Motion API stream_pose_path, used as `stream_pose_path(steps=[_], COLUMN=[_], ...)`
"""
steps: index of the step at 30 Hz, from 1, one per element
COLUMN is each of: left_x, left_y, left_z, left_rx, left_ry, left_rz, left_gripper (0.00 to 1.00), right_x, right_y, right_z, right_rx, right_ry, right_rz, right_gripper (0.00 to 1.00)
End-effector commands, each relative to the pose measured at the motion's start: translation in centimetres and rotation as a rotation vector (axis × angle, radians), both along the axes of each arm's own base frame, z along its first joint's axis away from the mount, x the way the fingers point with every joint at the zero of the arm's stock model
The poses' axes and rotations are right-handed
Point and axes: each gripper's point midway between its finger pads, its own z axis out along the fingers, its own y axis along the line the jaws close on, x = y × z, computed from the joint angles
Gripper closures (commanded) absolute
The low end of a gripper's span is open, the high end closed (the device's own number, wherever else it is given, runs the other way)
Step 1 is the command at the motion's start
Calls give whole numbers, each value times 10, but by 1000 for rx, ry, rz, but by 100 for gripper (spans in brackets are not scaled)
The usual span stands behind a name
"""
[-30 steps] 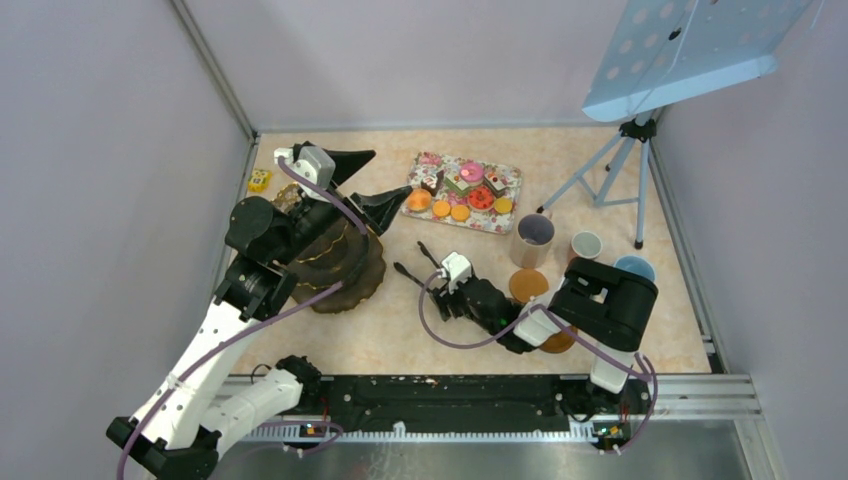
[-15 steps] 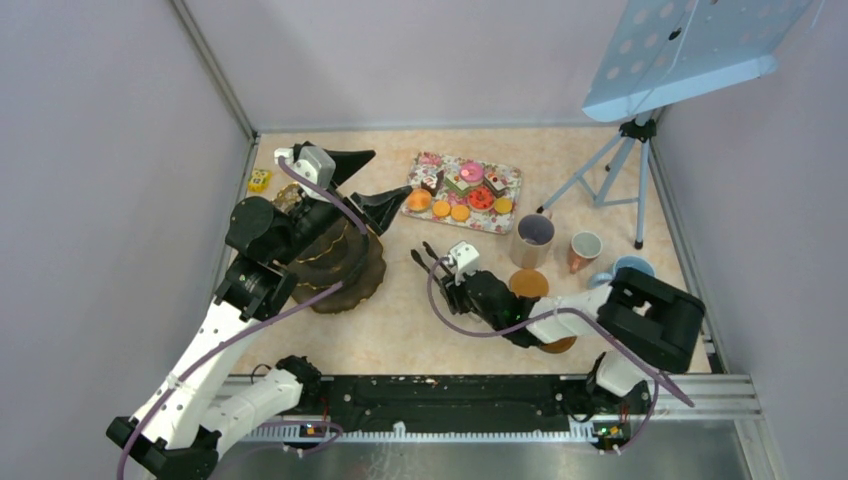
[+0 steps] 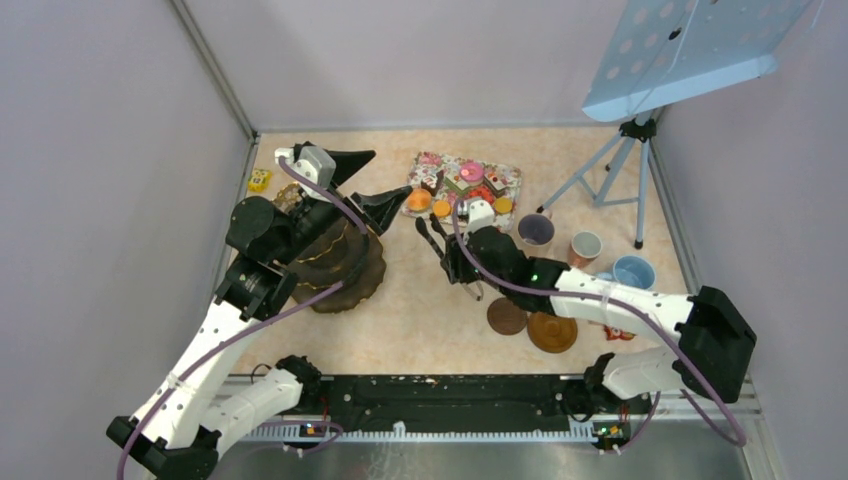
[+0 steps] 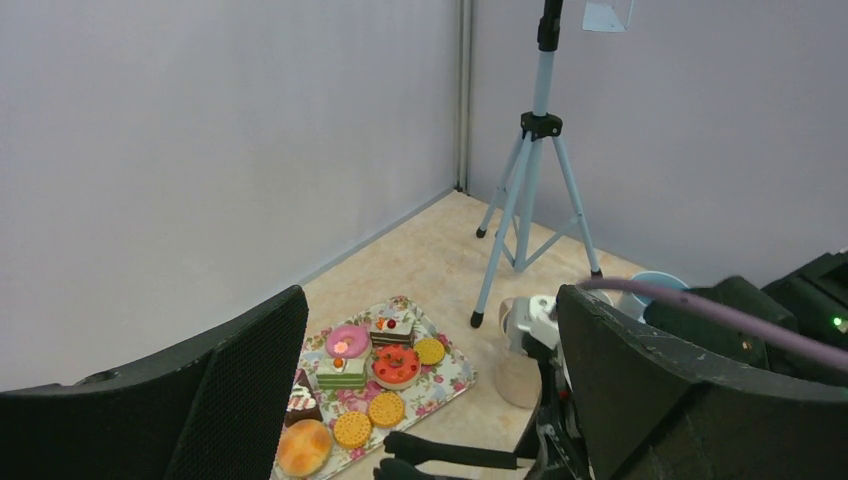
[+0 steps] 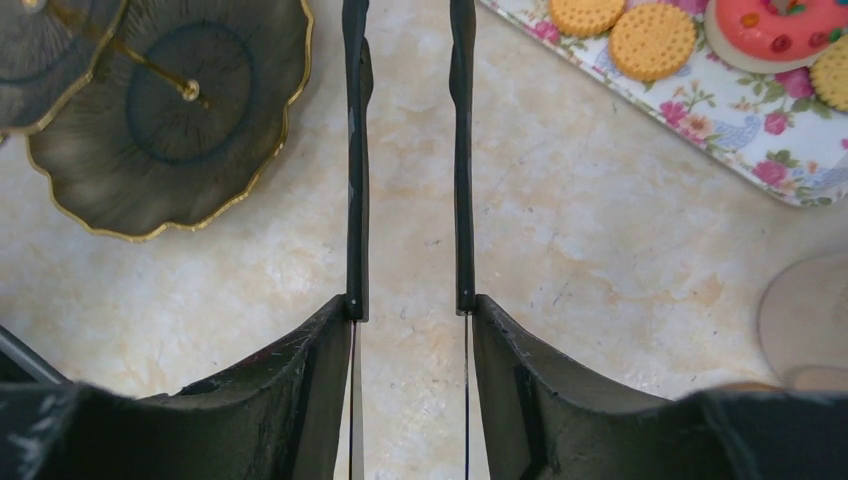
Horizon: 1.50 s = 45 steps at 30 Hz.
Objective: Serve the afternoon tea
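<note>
Toy cakes and orange biscuits [image 3: 462, 187] lie on the rose-patterned tray [image 3: 512, 180] at the back. They also show in the left wrist view: a red doughnut [image 4: 396, 364], a pink doughnut [image 4: 347, 341] and biscuits [image 4: 386, 408]. The lilac mug [image 3: 535, 231], white cup [image 3: 585, 246] and light-blue mug [image 3: 634, 272] stand right of the tray. My right gripper [image 3: 455, 262] is shut on the black tongs [image 5: 355, 150]. The tong tips point at the tray's near-left corner. My left gripper [image 3: 390, 172] is open and empty, above the tiered stand, left of the tray.
A dark gold-rimmed tiered stand [image 3: 345, 265] stands at the left, under my left arm. Two brown saucers [image 3: 507, 316] lie near the front right. A blue tripod [image 3: 625, 170] stands at the back right. A small yellow object [image 3: 259, 180] sits by the left wall.
My right arm has risen higher above the table, carrying the tongs. The mugs and saucers it covered now show. My left arm has not moved.
</note>
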Motion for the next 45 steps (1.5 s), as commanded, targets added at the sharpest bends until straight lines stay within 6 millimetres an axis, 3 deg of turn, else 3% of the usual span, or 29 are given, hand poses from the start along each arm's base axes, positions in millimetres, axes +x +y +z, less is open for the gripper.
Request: stream_pose_path(steps=[1,6,17,25,34,39,45], left_x=[-6,-9,-17,-21,-24,-26,-28], left_y=[1,2,4,3,4,5,8], left_z=[12,15,21,23,25,27,29], left_rx=[-31,-38,-53,-63,-69,-70,-72], left_ry=[-41,-49,-65,-66,-78,-88,-98], left_rz=[-12,-13,-27,-43,-39,-31,-24], left_gripper=[1,1,1,1,1,1,1], right_x=[16,39,87,118,148,161,170], right_y=[-3,5,14,11,8,-3,-37], right_z=[30,47,36,25,24,23,22], right_rx=[34,153,187,148,135,45,-128], right_ry=[82,197,396,431,422,373,314], right_rz=[-46,-46,-146,-219,-272,-276,-251], right_gripper=[55,54,53,50,50,50,50])
